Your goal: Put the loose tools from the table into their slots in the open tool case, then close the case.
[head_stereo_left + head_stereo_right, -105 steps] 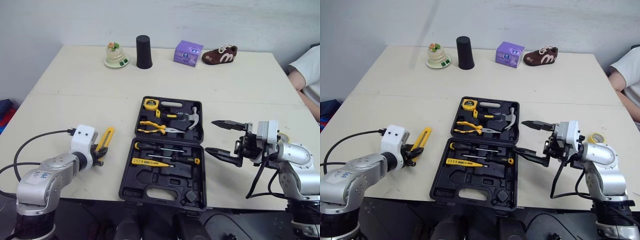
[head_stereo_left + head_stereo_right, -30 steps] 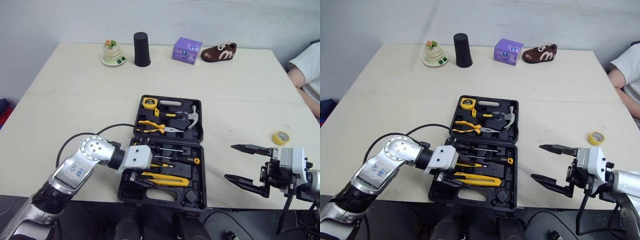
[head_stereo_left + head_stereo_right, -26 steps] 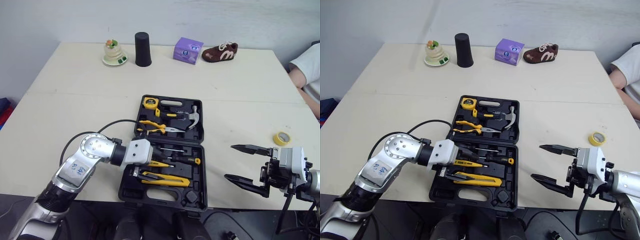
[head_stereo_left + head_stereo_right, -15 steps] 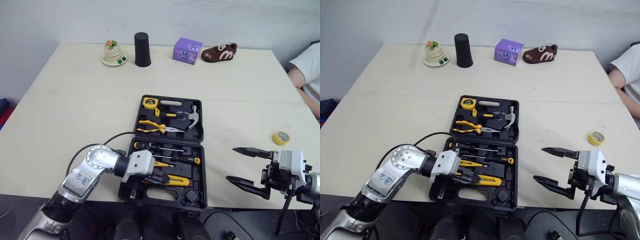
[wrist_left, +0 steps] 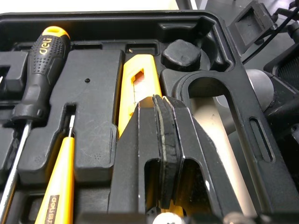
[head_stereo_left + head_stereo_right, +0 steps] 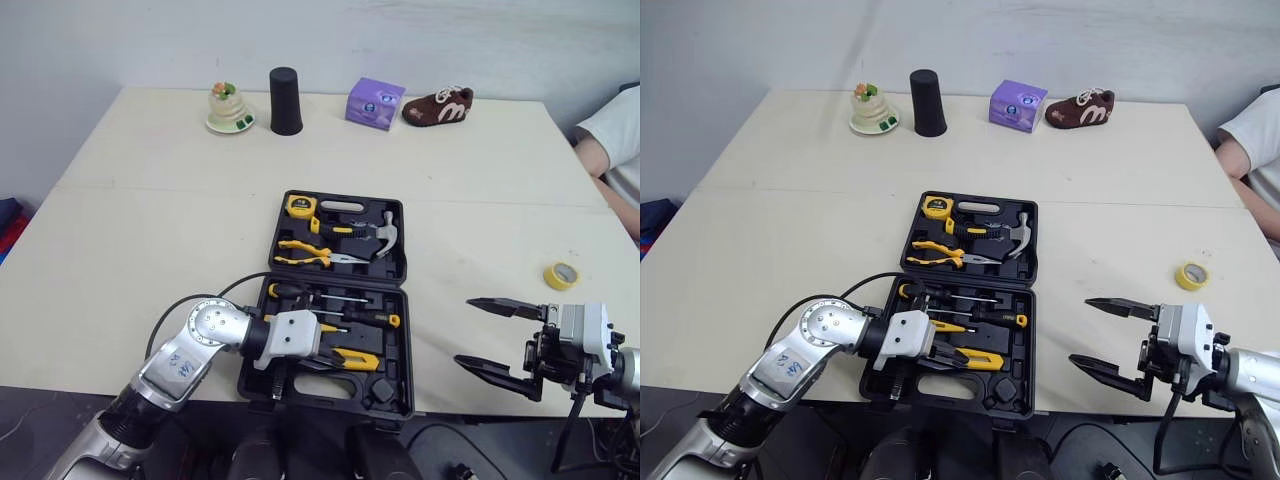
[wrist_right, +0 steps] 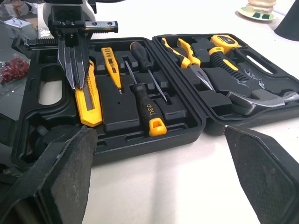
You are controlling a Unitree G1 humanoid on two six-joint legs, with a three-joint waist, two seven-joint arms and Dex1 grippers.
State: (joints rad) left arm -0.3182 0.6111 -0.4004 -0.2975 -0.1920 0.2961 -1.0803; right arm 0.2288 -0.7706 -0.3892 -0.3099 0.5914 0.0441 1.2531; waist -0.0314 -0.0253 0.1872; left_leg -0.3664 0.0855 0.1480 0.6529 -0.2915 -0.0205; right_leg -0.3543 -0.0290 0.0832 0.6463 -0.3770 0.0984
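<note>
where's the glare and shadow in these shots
Right wrist view: sheen on the hammer head, soft shadow on the table along the edge of the tool case. Left eye view: even, soft light, no hard shadows. Left wrist view: dull highlights on the case's black plastic.

Open bench [image 6: 150, 200] left of tool case [image 6: 320, 392], and between case and far row: ornament [image 6: 226, 108], cup [image 6: 286, 100], box [image 6: 375, 103], shoe [image 6: 437, 106]. Right side free apart from tape roll [image 6: 562, 274] and right claw [image 6: 465, 331], spread wide at near edge. Near case half blocked by left claw [image 7: 75, 79], pinched together over yellow knife [image 6: 358, 358]. Person's sleeve [image 6: 615, 130] far right.
</note>
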